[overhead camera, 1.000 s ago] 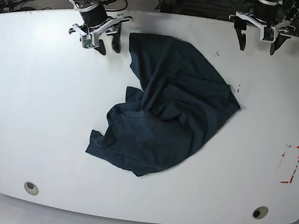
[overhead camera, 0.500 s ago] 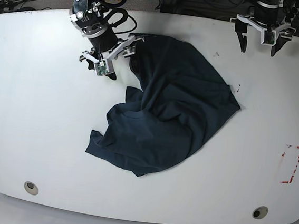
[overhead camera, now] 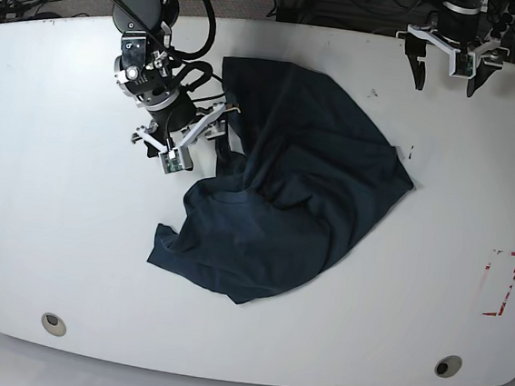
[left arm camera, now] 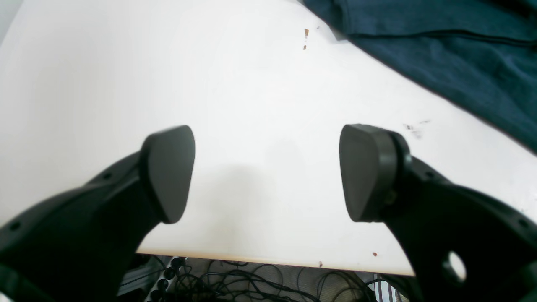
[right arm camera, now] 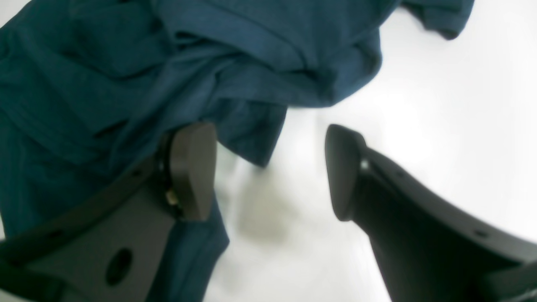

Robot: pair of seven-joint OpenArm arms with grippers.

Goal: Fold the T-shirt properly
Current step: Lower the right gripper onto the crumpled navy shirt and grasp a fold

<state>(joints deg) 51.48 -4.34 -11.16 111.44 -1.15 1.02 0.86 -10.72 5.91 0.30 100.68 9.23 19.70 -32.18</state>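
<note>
And here's the dark T-shirt (overhead camera: 280, 195), rumpled across the middle of the white surface (overhead camera: 75, 194)! Right tool (overhead camera: 198, 142), jaws spread, hovers by its ten o'clock edge; left tool (overhead camera: 446, 72), also spread, waits out at one o'clock, well apart from the cloth.

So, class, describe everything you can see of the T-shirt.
The T-shirt is plain dark navy-teal, apparently soft cloth, unfolded properly nowhere: it lies crumpled in a bent heap on the white table, with thick creases through its middle. One pointed corner sticks out toward the right in the base view, another at lower left. Neither gripper's jaws grip it; the right pair stand open over its edge.
</note>
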